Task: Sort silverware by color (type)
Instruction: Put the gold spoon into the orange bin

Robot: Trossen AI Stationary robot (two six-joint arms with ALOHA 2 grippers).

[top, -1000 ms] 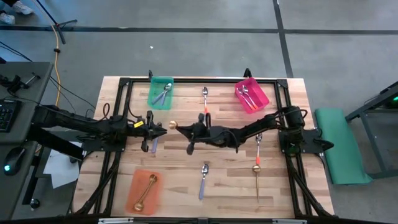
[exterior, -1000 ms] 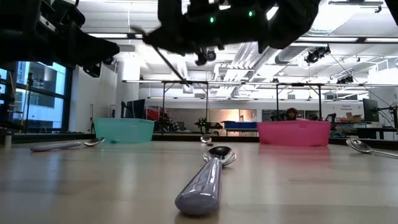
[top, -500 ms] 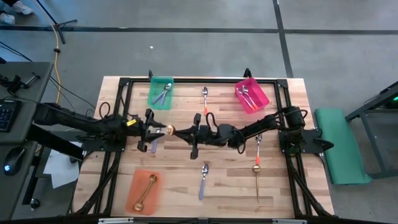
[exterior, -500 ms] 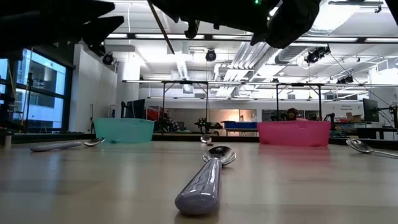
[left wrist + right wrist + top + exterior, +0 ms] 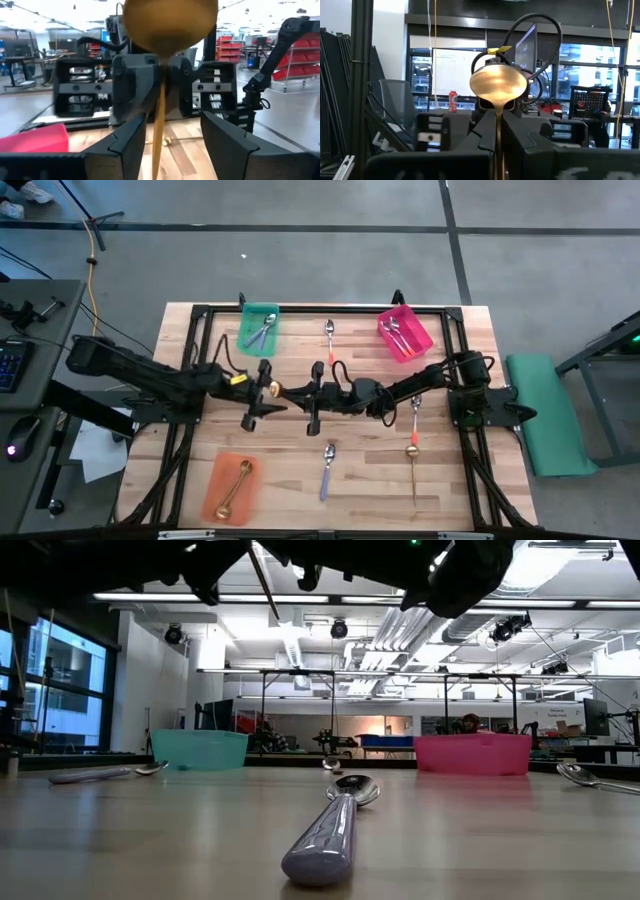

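Right claw (image 5: pixel 496 145) around gold spoon (image 5: pixel 498 86) handle

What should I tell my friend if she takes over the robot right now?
Right claw: shut on a gold spoon, held in the air mid-table.
Left claw: open around that spoon's stem, not gripping; looks like a handover.
Done: two spoons in the green bin, two in the pink bin, two gold in the orange bin.
Left on the table: orange-handled spoon at the back, lavender-handled spoon in front, a gold spoon and an orange-handled one on the right.
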